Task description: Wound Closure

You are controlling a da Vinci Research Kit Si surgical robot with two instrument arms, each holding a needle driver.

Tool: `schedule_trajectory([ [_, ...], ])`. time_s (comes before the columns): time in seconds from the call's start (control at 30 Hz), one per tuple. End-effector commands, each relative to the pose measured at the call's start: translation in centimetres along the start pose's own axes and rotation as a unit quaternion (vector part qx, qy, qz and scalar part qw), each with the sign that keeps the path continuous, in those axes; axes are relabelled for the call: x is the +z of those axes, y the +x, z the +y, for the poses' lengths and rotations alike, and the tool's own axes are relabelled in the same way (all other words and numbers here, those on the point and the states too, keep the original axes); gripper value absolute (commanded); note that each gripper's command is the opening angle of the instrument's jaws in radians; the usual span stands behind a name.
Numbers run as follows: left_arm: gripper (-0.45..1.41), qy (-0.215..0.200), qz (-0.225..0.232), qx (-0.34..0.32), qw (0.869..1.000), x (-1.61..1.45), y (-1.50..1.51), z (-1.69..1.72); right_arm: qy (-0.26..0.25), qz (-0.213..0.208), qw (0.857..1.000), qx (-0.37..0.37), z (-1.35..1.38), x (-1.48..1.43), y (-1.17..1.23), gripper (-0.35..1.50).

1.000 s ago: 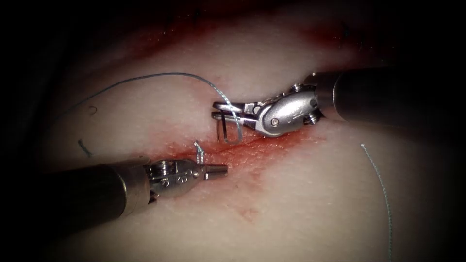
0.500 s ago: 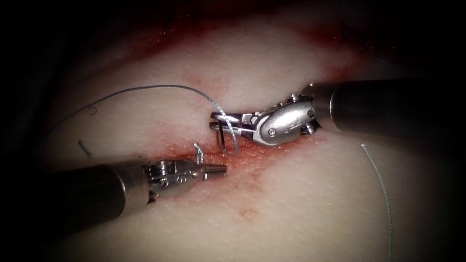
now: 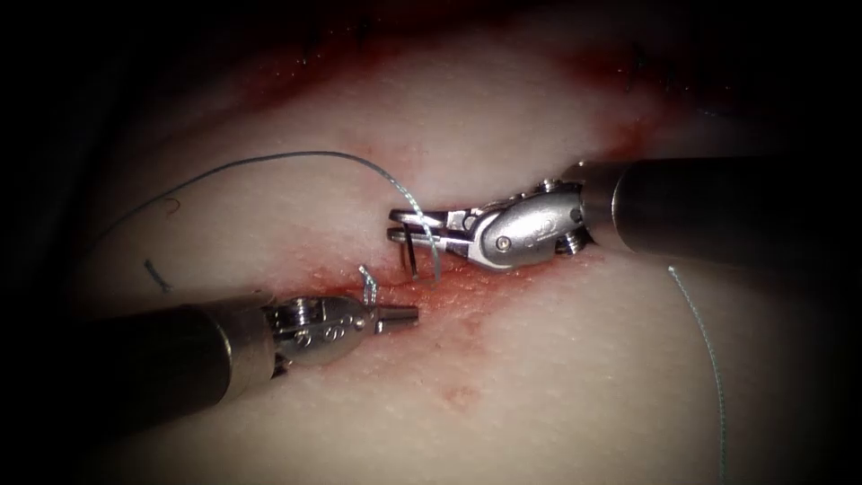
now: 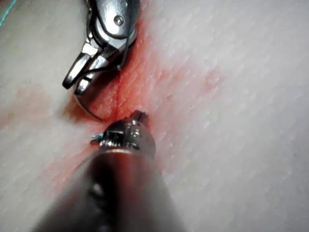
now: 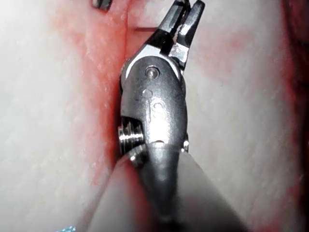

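At the far left of the endoscope view, a thin blue-grey thread (image 3: 269, 162) rises out of the dark edge, where its start is lost, and arcs rightward over the pale pork-belly tissue (image 3: 557, 377) toward the needle. A short dark cut end of thread (image 3: 157, 275) lies loose on the tissue below that arc. The left arm's slim steel needle driver (image 3: 409, 314) comes in from the lower left; most of its dark shaft fades into shadow. Its jaws are pressed together and grasp nothing. Just above its wrist a small pale knot of thread (image 3: 367, 282) stands up from the reddened cut (image 3: 449, 278), which runs as a narrow line stained with red fluid (image 3: 467, 323). In the left wrist view the same tool's tip (image 4: 137, 116) sits beside the cut, its jaws hard to make out behind its own shaft.

Further right, the right arm's polished steel needle driver (image 3: 400, 224) reaches in from the right. Its jaws are clenched on the curved steel needle (image 3: 411, 251) partway along it, with the thread end sticking out past them; the needle hangs down from them to the tissue at the cut's upper edge, and whether its point is in the tissue cannot be told. In the left wrist view the needle (image 4: 87, 108) curves from those jaws toward the cut. In the right wrist view the jaw tips (image 5: 183, 19) are cut off by the frame edge.

A second strand of thread (image 3: 705, 350) trails down the right side.
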Motion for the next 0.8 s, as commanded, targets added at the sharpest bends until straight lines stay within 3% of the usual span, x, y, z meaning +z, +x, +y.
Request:
schedule_trajectory([
  [0.03, -0.32, 0.000, -0.006, 0.001, 1.000, 0.12, -0.02, 0.03, -0.001, 0.001, 1.000, 0.011, 0.05, 0.08, 0.00, -0.35],
  [0.43, -0.28, -0.005, -0.059, 0.000, 0.998, 0.31, -0.27, 0.07, -0.009, -0.001, 0.997, 0.075, 0.35, 0.14, 0.01, -0.35],
  [0.63, -0.27, -0.009, -0.078, -0.004, 0.997, 0.39, -0.45, 0.08, -0.013, -0.007, 0.979, 0.201, 0.46, 0.24, -0.06, -0.35],
  [0.8, -0.25, -0.010, -0.079, -0.006, 0.997, 0.38, -0.46, 0.08, -0.017, -0.010, 0.972, 0.233, 0.55, 0.28, -0.09, -0.35],
])
